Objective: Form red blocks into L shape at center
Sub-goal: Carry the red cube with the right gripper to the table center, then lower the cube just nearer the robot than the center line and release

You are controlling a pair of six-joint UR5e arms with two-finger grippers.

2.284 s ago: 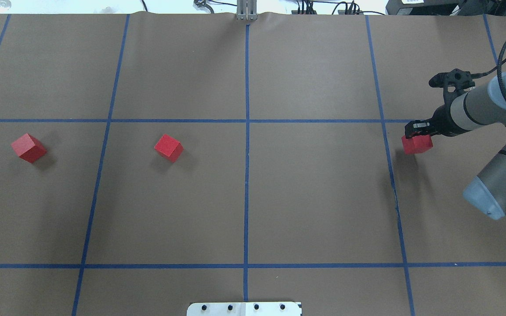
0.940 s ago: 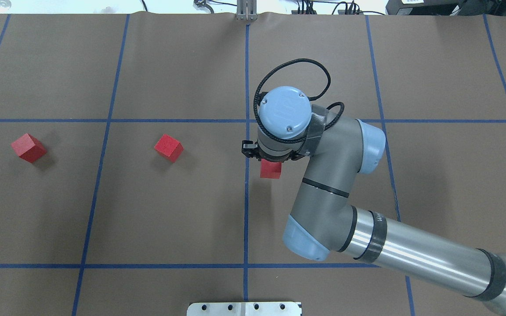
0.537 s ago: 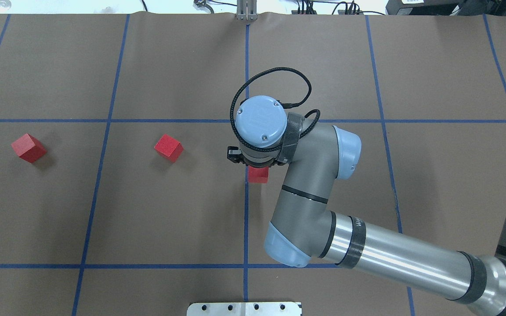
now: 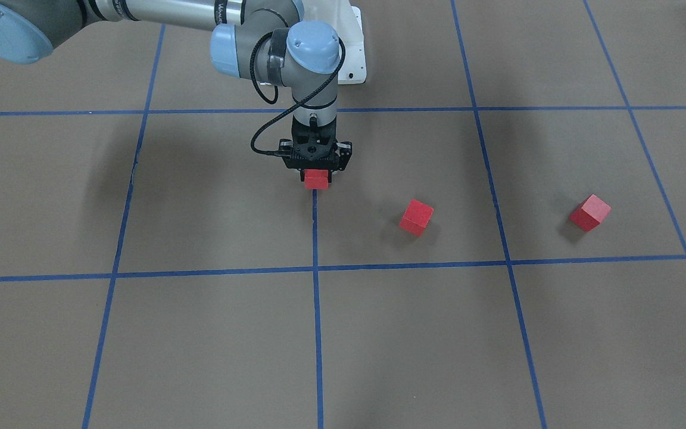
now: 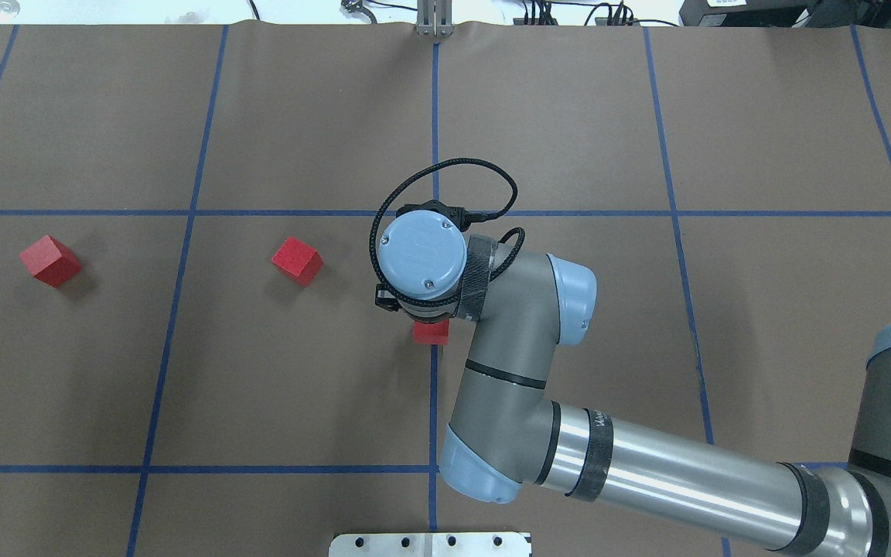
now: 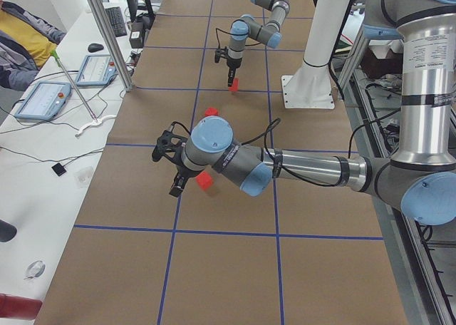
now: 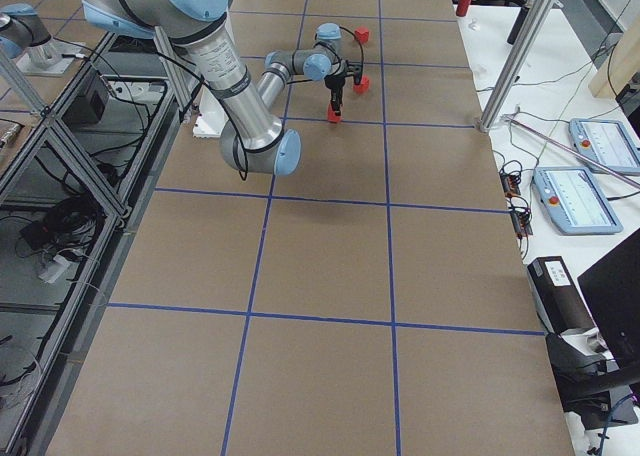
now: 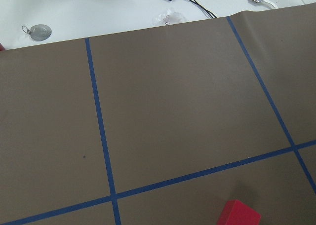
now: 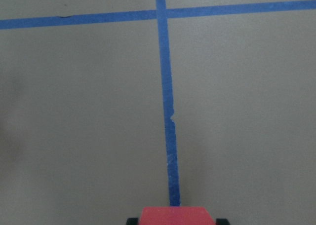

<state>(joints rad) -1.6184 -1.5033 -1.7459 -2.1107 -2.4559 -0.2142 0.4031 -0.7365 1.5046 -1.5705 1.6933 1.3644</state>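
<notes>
Right gripper (image 4: 317, 176) clamps one red block (image 4: 317, 181) over centre tape line (image 4: 314, 235); left gripper (image 6: 174, 182): empty; cannot tell if open or closed.

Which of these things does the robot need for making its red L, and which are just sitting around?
Needed: right gripper; held red block; middle red block; far red block; centre tape line.
Sitting around: white base plate; tablet; small metal disc.
</notes>
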